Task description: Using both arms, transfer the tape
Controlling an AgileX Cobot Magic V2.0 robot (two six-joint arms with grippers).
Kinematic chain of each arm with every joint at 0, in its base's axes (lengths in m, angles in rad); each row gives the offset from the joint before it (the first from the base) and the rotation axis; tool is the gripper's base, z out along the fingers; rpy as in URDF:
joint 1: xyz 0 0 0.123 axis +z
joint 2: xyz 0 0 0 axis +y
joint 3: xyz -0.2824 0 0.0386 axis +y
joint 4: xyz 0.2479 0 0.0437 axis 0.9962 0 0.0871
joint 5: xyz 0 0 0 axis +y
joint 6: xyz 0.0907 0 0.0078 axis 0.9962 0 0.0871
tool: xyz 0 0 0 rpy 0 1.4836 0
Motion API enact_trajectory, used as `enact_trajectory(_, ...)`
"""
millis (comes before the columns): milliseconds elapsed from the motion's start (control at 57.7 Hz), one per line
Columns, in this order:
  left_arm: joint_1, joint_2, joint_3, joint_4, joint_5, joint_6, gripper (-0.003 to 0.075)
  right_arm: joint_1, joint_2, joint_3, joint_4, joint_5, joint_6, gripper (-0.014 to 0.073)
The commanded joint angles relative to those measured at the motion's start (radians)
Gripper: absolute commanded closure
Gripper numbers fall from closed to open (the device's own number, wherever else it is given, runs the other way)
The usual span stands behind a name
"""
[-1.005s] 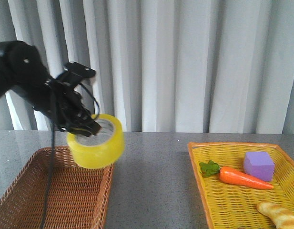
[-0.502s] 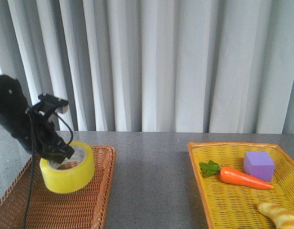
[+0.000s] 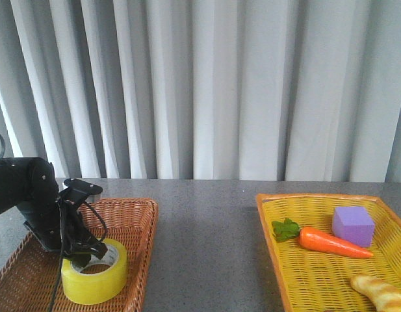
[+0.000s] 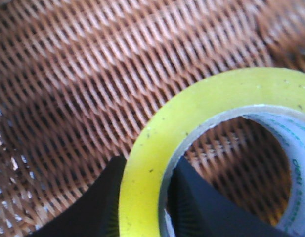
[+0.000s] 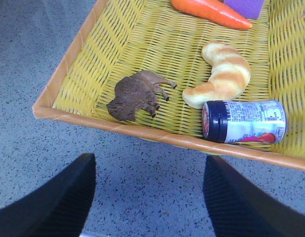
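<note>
two baskets on the grey speckled table (image 3: 206,247). on my left, a brown woven wicker basket (image 3: 132,224) holds one item: the wide roll of translucent yellow packing tape (image 3: 95,279), lying flat on the basket floor with its hole facing up. on my right, a yellow woven tray with an orange rim (image 5: 142,133) holds five items that i count across views: one orange carrot with green leaves (image 3: 333,242), one purple foam cube (image 3: 353,225), one pale twisted bread piece (image 5: 219,74), one brown animal figure (image 5: 135,96), one small can with a dark lid (image 5: 243,122) lying on its side.

tape: single roll, glossy yellow outer wall, white inner core with small green print on it, seen in the left wrist view (image 4: 152,163).

left black gripper (image 3: 83,250) is down in the brown basket, its fingers (image 4: 105,197) clamped on the roll's wall, one outside and one inside the core. right black gripper (image 5: 147,197) hangs over bare table just beside the yellow tray's rim, fingers spread wide, holding nothing.

white pleated curtain (image 3: 239,84) behind.
</note>
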Motion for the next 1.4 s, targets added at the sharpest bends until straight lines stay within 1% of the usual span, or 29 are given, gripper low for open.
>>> enact_trajectory(0, 0.003, -0.064, -0.027, -0.007, -0.037, -0.021, 0.0470, -0.006, 0.003, -0.025, 0.005, -0.053, -0.004, 0.0138)
enact_trajectory(121, 0.004, -0.084, -0.030, 0.016, -0.020, -0.022, 0.0318, -0.006, 0.003, -0.025, 0.005, -0.053, -0.004, 0.0138)
enact_trajectory(191, 0.004, -0.108, -0.030, 0.017, -0.004, -0.022, 0.0246, -0.006, 0.003, -0.025, 0.005, -0.053, -0.004, 0.0138)
enact_trajectory(243, 0.004, -0.133, -0.030, 0.016, 0.012, -0.021, 0.0216, -0.006, 0.003, -0.025, 0.005, -0.053, -0.004, 0.0138)
enact_trajectory(312, 0.004, -0.180, -0.030, 0.016, 0.035, -0.021, 0.0199, -0.006, 0.003, -0.025, 0.005, -0.055, -0.004, 0.0138)
enact_trajectory(606, 0.004, -0.434, -0.021, 0.016, 0.138, -0.027, 0.0206, -0.006, 0.003, -0.025, 0.005, -0.053, -0.004, 0.0138)
enact_trajectory(710, 0.004, -0.549, 0.038, 0.015, 0.121, -0.029, 0.0218, -0.006, 0.003, -0.025, 0.005, -0.053, -0.004, 0.0138)
enact_trajectory(832, 0.004, -0.706, 0.185, 0.009, 0.061, -0.041, 0.0237, -0.006, 0.003, -0.025, 0.005, -0.053, -0.004, 0.0138)
enact_trajectory(1109, 0.004, -1.087, 0.641, 0.008, -0.161, -0.056, 0.0274, -0.006, 0.003, -0.025, 0.005, -0.053, -0.004, 0.0138)
enact_trajectory(1282, 0.004, -1.259, 0.851, 0.007, -0.259, -0.059, 0.0277, -0.006, 0.003, -0.025, 0.005, -0.053, -0.004, 0.0138)
enact_trajectory(1386, 0.004, -1.347, 0.951, -0.012, -0.316, -0.099, 0.0277, -0.006, 0.003, -0.025, 0.005, -0.053, -0.004, 0.0138)
